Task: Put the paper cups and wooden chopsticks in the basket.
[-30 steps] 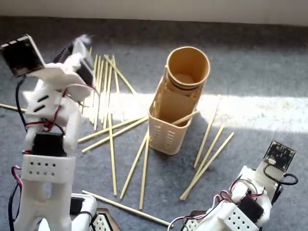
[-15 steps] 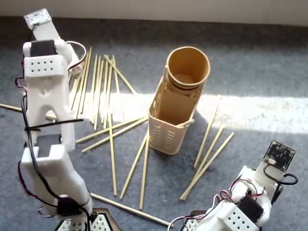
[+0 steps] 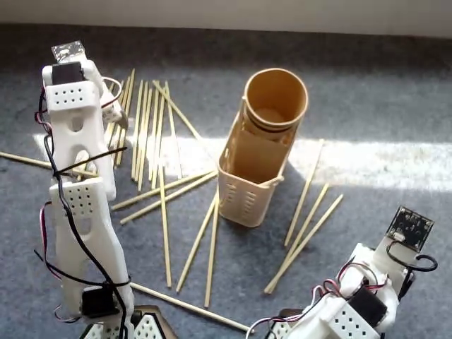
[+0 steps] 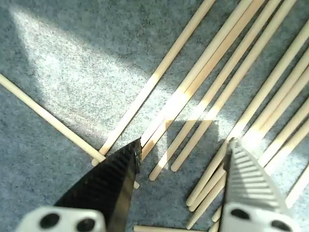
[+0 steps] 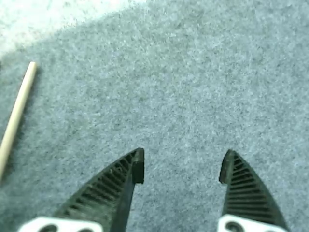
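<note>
A cream slotted basket (image 3: 244,194) stands mid-carpet with tan paper cups (image 3: 275,99) stacked upright inside it. Wooden chopsticks lie scattered: a dense pile (image 3: 148,127) at the far left, some (image 3: 201,244) in front of the basket, three (image 3: 307,222) to its right. My left arm (image 3: 74,120) stretches over the far-left pile. Its gripper (image 4: 183,145) is open just above several chopsticks (image 4: 212,92), with nothing between the fingers. Held low at the near right beside its arm (image 3: 374,282), my right gripper (image 5: 181,166) is open over bare carpet, a chopstick end (image 5: 17,116) off to one side.
Grey carpet covers the floor, with a bright sunlit band (image 3: 367,162) across the middle. One chopstick (image 3: 187,307) lies close to the left arm's base (image 3: 120,325). A pale wall edge (image 3: 282,14) runs along the far side.
The left arm has swung from a raised, folded pose out to the far-left chopstick pile and dropped lower. A chopstick leaning over the basket's rim has sunk lower, its end still showing at the rim. The right arm kept still.
</note>
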`<state>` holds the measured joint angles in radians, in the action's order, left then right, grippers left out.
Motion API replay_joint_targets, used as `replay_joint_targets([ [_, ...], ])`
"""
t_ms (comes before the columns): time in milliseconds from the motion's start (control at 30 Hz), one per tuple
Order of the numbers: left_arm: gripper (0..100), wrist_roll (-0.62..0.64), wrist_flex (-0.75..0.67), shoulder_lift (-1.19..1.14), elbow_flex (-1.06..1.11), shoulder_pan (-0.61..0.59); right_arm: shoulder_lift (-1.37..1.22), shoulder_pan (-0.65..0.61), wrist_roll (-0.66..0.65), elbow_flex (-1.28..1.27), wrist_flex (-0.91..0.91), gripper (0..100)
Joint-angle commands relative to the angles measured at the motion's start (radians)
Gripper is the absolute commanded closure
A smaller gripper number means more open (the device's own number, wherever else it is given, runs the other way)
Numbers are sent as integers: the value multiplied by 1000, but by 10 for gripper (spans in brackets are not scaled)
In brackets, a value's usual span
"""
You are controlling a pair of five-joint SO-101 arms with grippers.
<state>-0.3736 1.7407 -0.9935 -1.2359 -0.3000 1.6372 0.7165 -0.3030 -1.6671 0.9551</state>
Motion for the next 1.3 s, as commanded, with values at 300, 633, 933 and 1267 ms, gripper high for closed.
replay_joint_targets([
  [300,550,-9,-8,-104,-38,61,-7,-2,8,-130,5,743],
  [633,554,-9,-44,-318,-51,107,-7,-2,8,-130,5,743],
  [933,961,-130,-15,-312,-62,108,-7,-2,8,-130,5,743],
  [1267,983,-178,12,-312,-61,127,-7,-2,8,-130,5,743],
])
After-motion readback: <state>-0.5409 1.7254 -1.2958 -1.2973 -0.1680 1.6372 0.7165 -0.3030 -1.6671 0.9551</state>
